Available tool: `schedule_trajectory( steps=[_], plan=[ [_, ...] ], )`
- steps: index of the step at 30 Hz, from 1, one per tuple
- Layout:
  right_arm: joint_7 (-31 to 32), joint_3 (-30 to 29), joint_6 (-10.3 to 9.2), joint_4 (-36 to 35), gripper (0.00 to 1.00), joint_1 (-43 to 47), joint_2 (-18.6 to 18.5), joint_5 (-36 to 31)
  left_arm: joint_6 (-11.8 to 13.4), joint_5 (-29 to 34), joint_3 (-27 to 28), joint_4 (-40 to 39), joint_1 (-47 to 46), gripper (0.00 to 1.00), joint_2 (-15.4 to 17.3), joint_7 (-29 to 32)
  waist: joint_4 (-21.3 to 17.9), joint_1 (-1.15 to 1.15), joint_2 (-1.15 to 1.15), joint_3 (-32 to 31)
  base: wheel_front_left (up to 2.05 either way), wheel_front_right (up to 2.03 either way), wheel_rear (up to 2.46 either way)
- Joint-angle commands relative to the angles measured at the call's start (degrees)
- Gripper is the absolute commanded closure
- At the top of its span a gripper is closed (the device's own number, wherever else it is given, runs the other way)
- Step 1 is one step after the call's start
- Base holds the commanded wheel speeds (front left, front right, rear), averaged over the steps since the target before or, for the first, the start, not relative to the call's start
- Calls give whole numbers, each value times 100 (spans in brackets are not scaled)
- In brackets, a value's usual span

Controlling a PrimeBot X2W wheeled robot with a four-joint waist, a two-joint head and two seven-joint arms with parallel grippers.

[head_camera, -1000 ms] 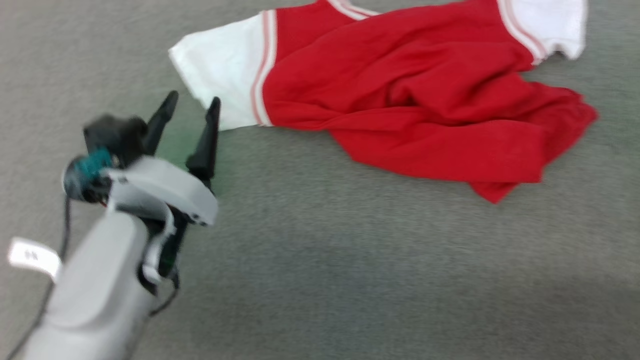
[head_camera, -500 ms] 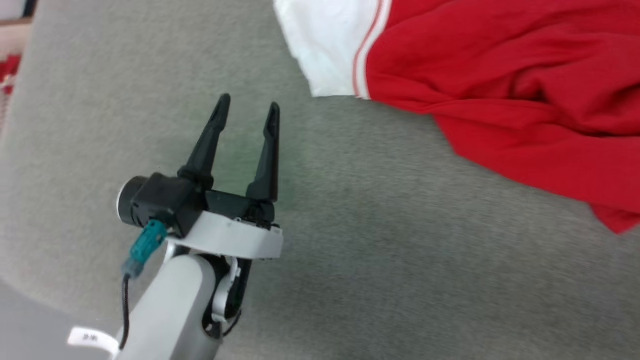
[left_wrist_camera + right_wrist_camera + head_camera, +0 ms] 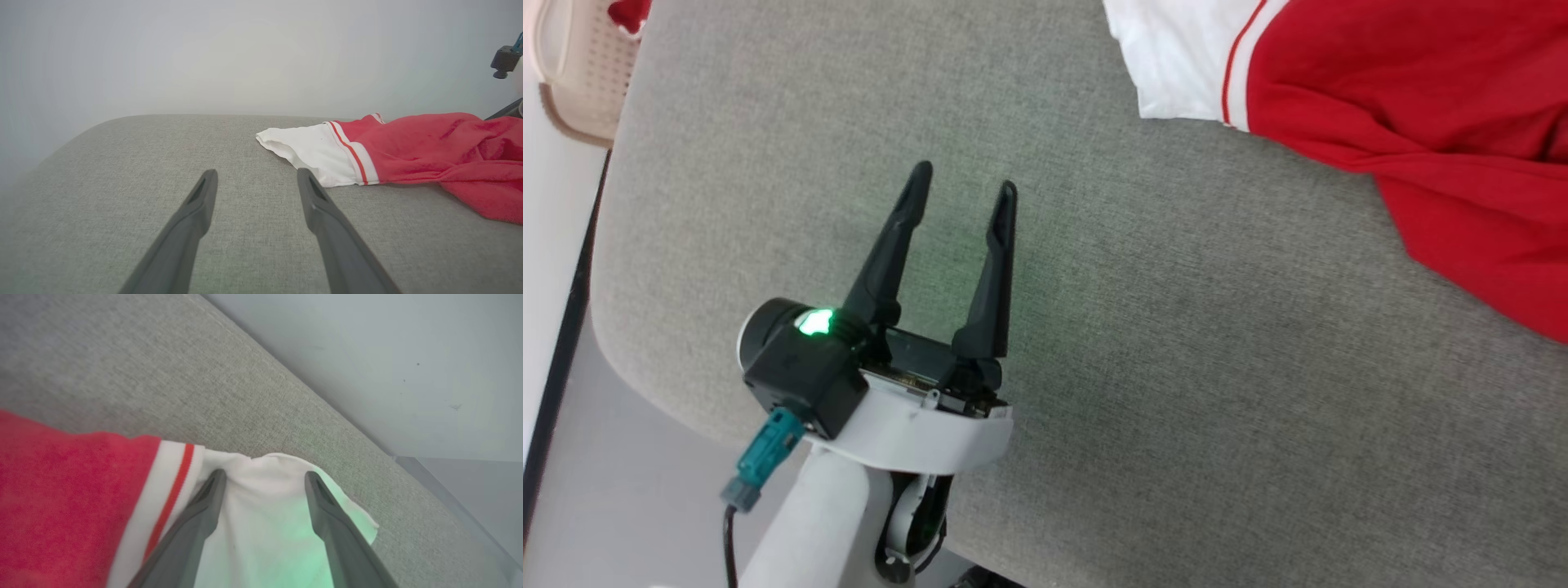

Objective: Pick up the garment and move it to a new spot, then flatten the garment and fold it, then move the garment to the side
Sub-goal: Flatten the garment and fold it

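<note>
The garment [image 3: 1421, 122], a red T-shirt with white sleeves and striped trim, lies crumpled on the grey fabric surface at the head view's upper right. My left gripper [image 3: 964, 180] stands open over bare fabric, left of the near white sleeve [image 3: 1176, 73] and apart from it. In the left wrist view the left gripper [image 3: 257, 175] points past the sleeve [image 3: 310, 149], with the garment [image 3: 429, 147] to its right. My right gripper [image 3: 264, 475] is open with its fingers spread over the other white sleeve [image 3: 265, 522]; I cannot tell if they touch it. The printed characters are hidden.
The grey upholstered surface [image 3: 1176, 367] has a rounded edge at the left, with pale floor [image 3: 645, 490] beyond it. A beige perforated basket [image 3: 580, 65] holding something red stands at the upper left. A plain wall [image 3: 245, 53] rises behind the surface.
The head camera has turned, so the whole picture has shifted and the garment now sits at the upper right. The left gripper stays open and is farther from the white sleeve.
</note>
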Motion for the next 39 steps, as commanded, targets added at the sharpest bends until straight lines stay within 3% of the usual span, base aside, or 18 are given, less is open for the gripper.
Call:
schedule_trajectory(
  steps=[1, 2, 3, 5, 6, 12, 17, 22, 26, 31, 39],
  plan=[
    [69, 248, -2, 135, 0, 134, 58, 136, -65, 63, 46, -39, 53, 0, -39, -1, 114, 0, 0, 134, 0, 0, 0],
    [47, 323, -1, 196, 0, 118, 75, 207, -101, 90, 76, -42, 64, 0, -50, -1, 102, 0, 0, 134, 0, 0, 0],
    [53, 417, -1, 250, 25, 106, 84, 272, -125, 129, 100, -42, 74, 0, -47, -1, 83, 0, 0, 134, 0, 0, 0],
    [29, 589, -1, 285, 96, 59, 75, 325, -196, 161, 161, -60, 51, 0, -33, -1, 31, 0, 0, 130, 0, 0, 0],
    [-7, 655, -1, 304, 100, 1, 62, 362, -244, 195, 175, -55, 12, 0, 0, -1, 6, 0, 0, 126, 0, 0, 0],
    [-259, 927, -7, 416, 100, -351, 15, 539, -688, 504, 49, 31, -892, 0, 467, 161, -205, 0, 0, 172, 0, 0, 0],
    [-392, 1170, -8, 467, 100, -647, 130, 626, -976, 268, -412, 511, -2510, 0, 996, 1011, -412, 0, 0, 281, 0, 0, 0],
    [-506, 1436, -8, 421, 100, -936, 264, 700, -994, -1204, -1645, 1429, -4378, 0, 1519, 2207, -623, 0, 0, 445, 0, 0, 0],
    [-557, 1587, -8, 439, 100, -1101, 345, 766, -998, -2237, -2498, 2251, -5571, 0, 1646, 3043, -722, 0, 0, 527, 0, 0, 0],
    [-631, 1700, -8, 453, 100, -1276, 522, 871, -999, -3332, -3308, 3049, -6536, 0, 1590, 4006, -837, 0, 0, 679, 0, 0, 0],
    [-647, 1807, -6, 361, 100, -1442, 723, 822, -999, -4340, -4095, 3789, -7307, 0, 1469, 4774, -1012, 0, 0, 864, 0, 0, 0]
  ],
)
